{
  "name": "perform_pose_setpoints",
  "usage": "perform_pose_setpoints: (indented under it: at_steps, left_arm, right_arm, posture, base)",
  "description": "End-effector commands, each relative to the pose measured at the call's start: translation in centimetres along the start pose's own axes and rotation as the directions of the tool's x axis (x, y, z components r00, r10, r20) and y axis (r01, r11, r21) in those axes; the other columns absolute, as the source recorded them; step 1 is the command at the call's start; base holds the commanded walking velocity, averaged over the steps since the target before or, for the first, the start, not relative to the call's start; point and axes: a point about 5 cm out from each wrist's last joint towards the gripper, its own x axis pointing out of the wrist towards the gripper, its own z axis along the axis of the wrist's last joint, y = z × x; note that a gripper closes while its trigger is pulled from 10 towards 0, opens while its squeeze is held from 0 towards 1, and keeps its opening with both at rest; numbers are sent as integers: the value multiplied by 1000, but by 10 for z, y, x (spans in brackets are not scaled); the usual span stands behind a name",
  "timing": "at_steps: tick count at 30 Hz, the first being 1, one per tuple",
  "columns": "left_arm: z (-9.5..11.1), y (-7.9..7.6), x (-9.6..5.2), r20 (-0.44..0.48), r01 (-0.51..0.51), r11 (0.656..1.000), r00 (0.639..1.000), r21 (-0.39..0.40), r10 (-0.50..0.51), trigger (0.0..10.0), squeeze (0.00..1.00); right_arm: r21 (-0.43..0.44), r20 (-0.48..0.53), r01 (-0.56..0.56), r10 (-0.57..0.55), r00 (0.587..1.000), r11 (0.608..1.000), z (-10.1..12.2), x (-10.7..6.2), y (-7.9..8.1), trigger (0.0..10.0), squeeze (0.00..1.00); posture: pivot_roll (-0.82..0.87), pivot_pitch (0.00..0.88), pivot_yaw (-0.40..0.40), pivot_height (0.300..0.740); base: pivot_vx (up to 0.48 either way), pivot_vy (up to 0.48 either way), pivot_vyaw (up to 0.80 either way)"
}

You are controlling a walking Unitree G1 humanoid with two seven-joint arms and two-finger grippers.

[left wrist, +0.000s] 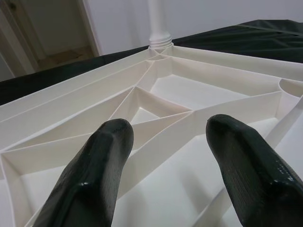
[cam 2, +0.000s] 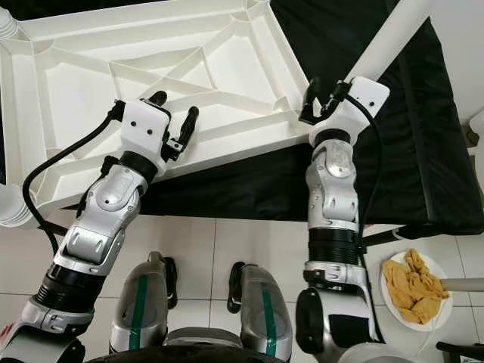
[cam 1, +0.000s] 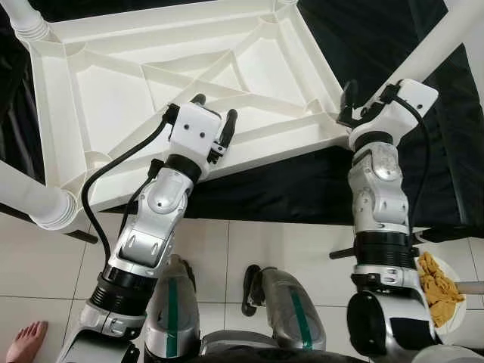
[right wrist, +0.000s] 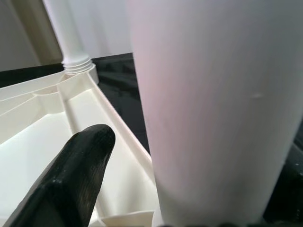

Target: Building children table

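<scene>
The white plastic tabletop point(cam 1: 113, 98) lies upside down on a black cloth, ribs facing up. White legs stand in its corners: one at the far left point(cam 1: 26, 19), one at the near left point(cam 1: 30, 197), and one at the near right corner point(cam 1: 446, 38). My left gripper point(cam 1: 215, 108) hovers open just over the near rim, with nothing between its fingers point(left wrist: 109, 156). My right gripper point(cam 1: 359, 102) is open at the base of the near right leg point(right wrist: 213, 109). One black finger point(right wrist: 75, 170) stands beside that leg with a gap; the other is hidden behind it.
The black cloth point(cam 1: 378, 45) spreads under and to the right of the tabletop. On the tiled floor at the right sits a white plate point(cam 2: 393, 306) holding yellow-brown pieces. A person's bare foot point(cam 1: 26, 340) is at the lower left. My own legs stand below.
</scene>
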Motion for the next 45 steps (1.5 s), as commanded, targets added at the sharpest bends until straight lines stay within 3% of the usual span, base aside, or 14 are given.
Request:
perform_pose_setpoints:
  at_steps: [1,7,12,17,26,31,32,45]
  left_arm:
    - [-4,-4,-2,-14,46,999,999,-3,-46,10000,0]
    - [-4,-4,-1,-14,47,999,999,-1,-47,10000,0]
    - [-4,-4,-2,-17,52,999,999,-2,-52,10000,0]
    - [-5,-5,-4,-27,66,998,997,-2,-66,10000,0]
    - [-5,-2,-5,-34,67,998,997,3,-66,10000,0]
    - [-5,-1,-5,-33,68,998,997,3,-68,10000,0]
    - [-6,-2,-6,-35,72,997,997,5,-72,10000,0]
    - [-6,-3,-7,-40,86,996,996,8,-86,10000,0]
  right_arm:
    - [12,-26,-63,64,998,998,-4,-1,-1,10000,0]
    - [-6,-12,-206,206,979,979,4,5,-16,10000,0]
    - [-16,-23,-247,246,969,969,4,6,-25,10000,0]
    - [-46,-69,-363,359,931,931,2,6,-40,10000,0]
    - [-72,-123,-487,477,870,871,2,4,-60,10000,0]
    - [-81,-133,-502,490,862,861,2,5,-65,10000,0]
    - [-72,-135,-511,499,856,857,3,5,-67,0,0]
    - [-13,-132,-538,532,837,843,-1,-3,-66,0,0]
  posture:
    - [133,69,-82,740]
    - [129,72,-79,740]
    - [132,75,-76,740]
    - [135,79,-75,740]
    - [141,83,-69,740]
    - [143,80,-67,740]
    - [146,74,-66,740]
    - [142,72,-59,740]
  base:
    - [0,0,0]
    - [0,0,0]
    - [0,0,0]
    - [0,0,0]
    - [0,0,0]
    - [0,0,0]
    - [0,0,0]
    - [0,0,0]
